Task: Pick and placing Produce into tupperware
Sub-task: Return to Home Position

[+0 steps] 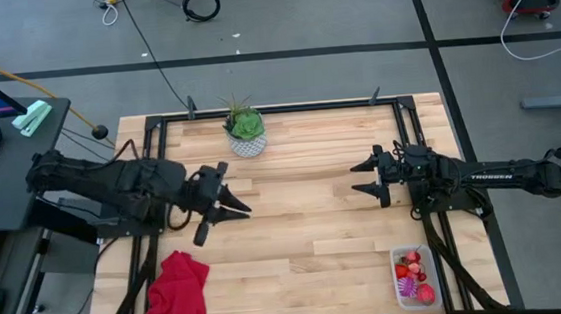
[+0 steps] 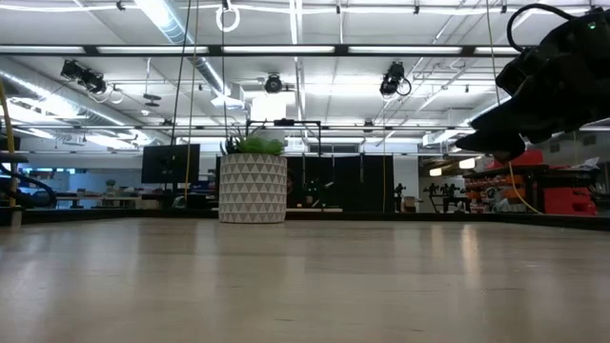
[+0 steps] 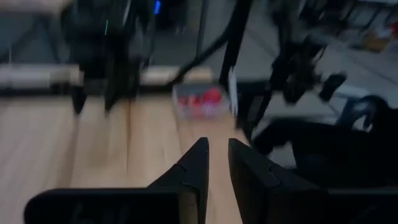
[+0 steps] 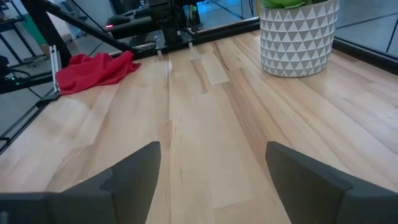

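Observation:
The clear tupperware tub (image 1: 413, 277) stands flat on the table at its near right corner. Red produce pieces (image 1: 410, 263), a purple ribbed ball (image 1: 407, 287) and a pink piece (image 1: 425, 293) lie inside it. The left wrist view shows the tub (image 3: 202, 102) blurred, with red inside. My left gripper (image 1: 236, 203) (image 3: 216, 146) hovers over the table's left middle, its fingers open by a narrow gap and holding nothing. My right gripper (image 1: 365, 178) (image 4: 213, 146) hovers over the right middle, wide open and empty. Both point toward the table's centre.
A green plant in a white patterned pot (image 1: 245, 130) (image 2: 253, 186) (image 4: 298, 37) stands near the far edge. A red cloth (image 1: 178, 293) (image 4: 93, 70) lies heaped at the near left corner. Bare wood (image 1: 307, 235) lies between the grippers. The right arm (image 2: 543, 86) hangs high in the low view.

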